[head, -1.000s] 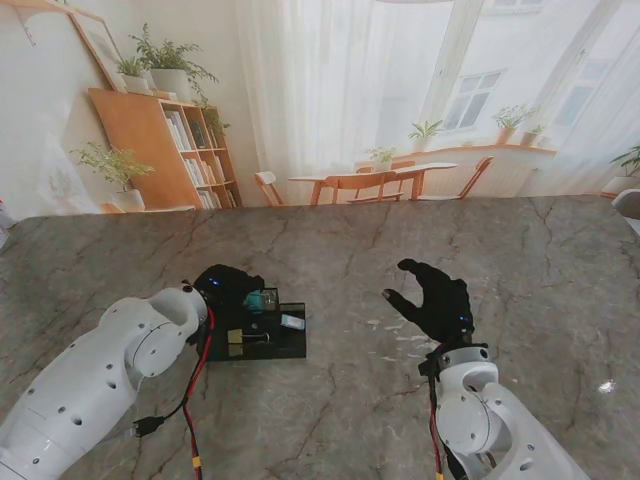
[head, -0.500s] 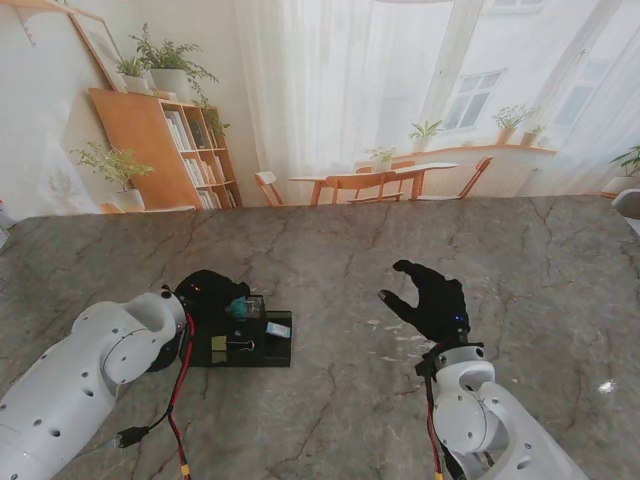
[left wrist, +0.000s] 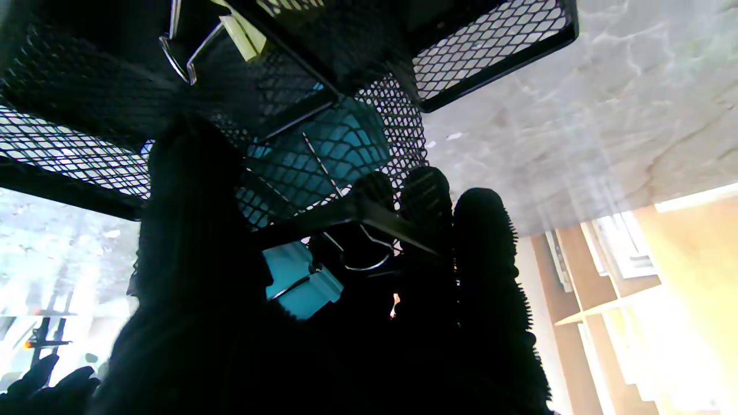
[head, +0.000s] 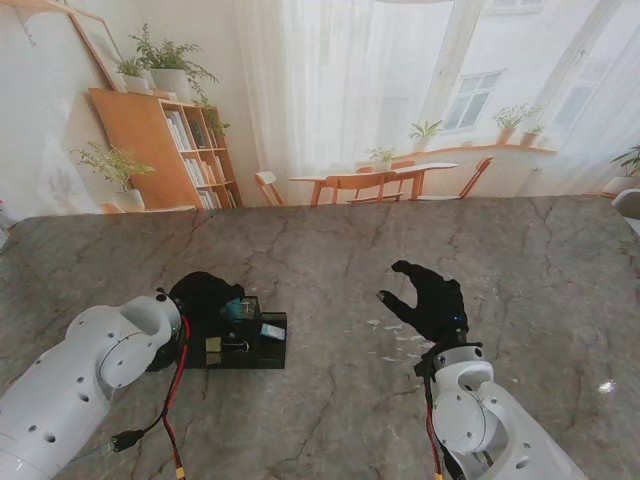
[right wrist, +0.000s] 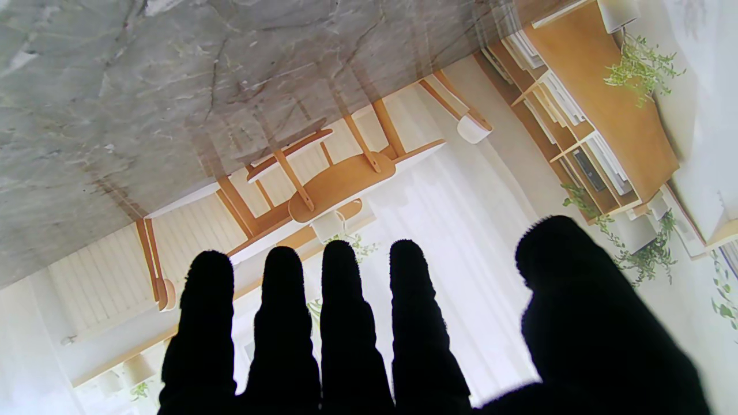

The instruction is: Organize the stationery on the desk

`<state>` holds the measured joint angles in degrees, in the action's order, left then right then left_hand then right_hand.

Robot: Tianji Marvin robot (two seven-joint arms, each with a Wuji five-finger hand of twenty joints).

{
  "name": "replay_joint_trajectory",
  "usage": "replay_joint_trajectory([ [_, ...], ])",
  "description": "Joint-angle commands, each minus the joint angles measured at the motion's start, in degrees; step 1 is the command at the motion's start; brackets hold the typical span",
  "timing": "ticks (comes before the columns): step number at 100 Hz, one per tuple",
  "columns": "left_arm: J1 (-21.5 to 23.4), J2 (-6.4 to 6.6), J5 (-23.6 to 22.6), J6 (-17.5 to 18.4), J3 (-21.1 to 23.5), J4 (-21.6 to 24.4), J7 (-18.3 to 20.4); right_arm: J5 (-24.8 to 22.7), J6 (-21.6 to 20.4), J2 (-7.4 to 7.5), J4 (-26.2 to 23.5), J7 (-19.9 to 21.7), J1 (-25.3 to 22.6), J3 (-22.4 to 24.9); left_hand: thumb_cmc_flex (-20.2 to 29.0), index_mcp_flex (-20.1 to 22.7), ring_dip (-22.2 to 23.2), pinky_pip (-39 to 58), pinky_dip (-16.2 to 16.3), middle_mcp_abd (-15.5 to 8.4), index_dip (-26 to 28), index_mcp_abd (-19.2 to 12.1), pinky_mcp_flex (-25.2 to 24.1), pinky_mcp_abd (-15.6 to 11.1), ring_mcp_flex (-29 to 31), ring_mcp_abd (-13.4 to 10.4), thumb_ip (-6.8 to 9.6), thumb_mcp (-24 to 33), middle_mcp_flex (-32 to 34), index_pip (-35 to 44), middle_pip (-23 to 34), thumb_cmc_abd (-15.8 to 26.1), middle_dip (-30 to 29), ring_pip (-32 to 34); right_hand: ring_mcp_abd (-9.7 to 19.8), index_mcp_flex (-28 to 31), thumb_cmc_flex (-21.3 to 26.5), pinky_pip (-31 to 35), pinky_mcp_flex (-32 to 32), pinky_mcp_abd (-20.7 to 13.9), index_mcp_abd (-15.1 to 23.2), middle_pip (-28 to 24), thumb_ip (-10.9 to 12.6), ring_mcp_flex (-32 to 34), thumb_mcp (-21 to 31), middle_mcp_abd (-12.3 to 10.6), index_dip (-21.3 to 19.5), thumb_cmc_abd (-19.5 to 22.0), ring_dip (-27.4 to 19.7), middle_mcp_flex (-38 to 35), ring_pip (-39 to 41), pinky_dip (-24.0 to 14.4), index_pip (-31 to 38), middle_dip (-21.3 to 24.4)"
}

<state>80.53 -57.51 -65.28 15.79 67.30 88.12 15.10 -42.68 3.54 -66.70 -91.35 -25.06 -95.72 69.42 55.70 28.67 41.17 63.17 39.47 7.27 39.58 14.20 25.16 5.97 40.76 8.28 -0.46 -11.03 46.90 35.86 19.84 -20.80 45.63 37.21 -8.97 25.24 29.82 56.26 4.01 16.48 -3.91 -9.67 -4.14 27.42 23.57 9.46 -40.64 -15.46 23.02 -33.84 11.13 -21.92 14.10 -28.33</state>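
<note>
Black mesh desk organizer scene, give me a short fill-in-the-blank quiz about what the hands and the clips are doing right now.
1. The left hand grips the rim of the black mesh desk organizer, so it is shut on the ____.
2. The right hand has spread fingers and holds ____.
3. The binder clip beside the left fingers is coloured ____.
4. The organizer rests on a table top that looks like grey ____.

Missing words: organizer; nothing; blue; marble
</note>
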Motion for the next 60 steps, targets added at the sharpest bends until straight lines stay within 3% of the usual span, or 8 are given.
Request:
replay_joint_trajectory([
  [1, 1.04, 0.59, 0.36, -0.45, -0.35, -2.12, 1.55, 0.12, -0.01, 0.02, 0.05, 0.65, -0.14, -0.09, 11.50, 4.07, 0.07, -1.82, 1.63, -3.91, 1.27, -7.27, -2.48, -1.29, -2.05, 0.60, -4.06, 8.78, -1.93, -1.85, 5.21, 8.19, -3.36, -2.19, 0.81, 0.29, 0.76, -0.54, -0.84, 0.17, 0.10, 0.34, 2.02, 0.44, -0.78, -0.08, 0.47, 1.30, 0.55, -0.28, -0.26, -0.74, 0.43, -0.58],
  [11, 1.29, 0.53, 0.90, -0.82, -0.06, -1.60, 2.06, 0.22, 0.00, 0.01, 0.00, 0.74, -0.12, -0.11, 7.12, 3.88, -1.05, -4.21, 1.90, -2.90, 1.43, -5.78, -5.45, 1.02, -3.70, 0.86, -3.49, 8.70, -4.97, -9.54, 4.64, 11.03, -12.31, -5.04, 0.82, 0.24, 0.82, -0.47, -0.73, 0.20, 0.16, 0.28, 2.03, 0.67, -0.79, -0.15, 0.48, 1.20, 0.58, -0.43, -0.14, -0.75, 0.40, -0.61],
  [18, 1.54, 0.44, 1.60, -1.61, 0.11, -1.01, 2.59, 0.29, 0.04, 0.02, -0.02, 0.87, -0.10, -0.13, 3.47, 3.04, -2.13, -5.75, 2.06, -1.64, -2.35, -4.36, -8.25, 2.86, -5.87, 1.30, -2.40, 8.88, -7.26, -16.02, 1.98, 13.87, -14.09, -7.70, 0.86, 0.38, 0.86, -0.36, -0.56, 0.21, 0.11, 0.20, 2.04, 1.21, -0.77, -0.03, 0.46, 1.14, 0.76, -0.59, 0.25, -0.79, 0.46, -0.65],
  [31, 2.05, 0.36, 2.20, -2.16, 0.73, 0.28, 3.48, 0.41, 0.06, -0.01, -0.01, 0.85, -0.06, -0.15, -0.46, 0.14, -3.95, -7.93, 2.57, -0.72, -5.21, -4.20, -11.40, 8.04, -8.49, 1.49, -2.19, 8.88, -10.28, -22.38, -3.04, 14.13, -16.43, -11.77, 0.83, 0.33, 0.80, -0.25, -0.60, 0.21, 0.13, 0.18, 2.05, 1.18, -0.78, -0.13, 0.46, 1.11, 1.13, -0.60, 0.85, -0.81, 0.44, -0.69],
  [43, 2.28, 0.26, 3.14, -2.77, 1.13, 1.34, 4.26, 0.44, 0.12, 0.03, -0.14, 1.09, -0.12, -0.07, -3.58, -2.44, -5.95, -9.95, 2.42, 0.00, -6.57, -4.01, -13.35, 12.43, -10.57, 2.27, -2.03, 8.88, -12.82, -26.08, -6.89, 14.19, -18.24, -15.42, 0.91, 0.41, 0.83, -0.23, -0.62, 0.21, 0.05, 0.26, 2.05, 0.89, -0.75, -0.11, 0.47, 1.08, 1.25, -0.50, 1.07, -0.79, 0.46, -0.67],
  [60, 2.61, 0.15, 3.53, -2.88, 1.78, 3.09, 4.75, 0.57, 0.31, 0.07, -0.31, 1.53, -0.20, -0.01, -6.29, -5.44, -8.45, -12.35, 1.73, 0.39, -7.77, -3.84, -15.40, 16.08, -12.94, 3.30, -1.98, 8.90, -15.22, -28.39, -10.60, 14.79, -20.05, -19.35, 0.93, 0.42, 0.85, -0.30, -0.71, 0.27, 0.05, 0.35, 2.03, 0.73, -0.71, -0.06, 0.50, 0.94, 1.31, -0.43, 1.30, -0.74, 0.43, -0.63],
])
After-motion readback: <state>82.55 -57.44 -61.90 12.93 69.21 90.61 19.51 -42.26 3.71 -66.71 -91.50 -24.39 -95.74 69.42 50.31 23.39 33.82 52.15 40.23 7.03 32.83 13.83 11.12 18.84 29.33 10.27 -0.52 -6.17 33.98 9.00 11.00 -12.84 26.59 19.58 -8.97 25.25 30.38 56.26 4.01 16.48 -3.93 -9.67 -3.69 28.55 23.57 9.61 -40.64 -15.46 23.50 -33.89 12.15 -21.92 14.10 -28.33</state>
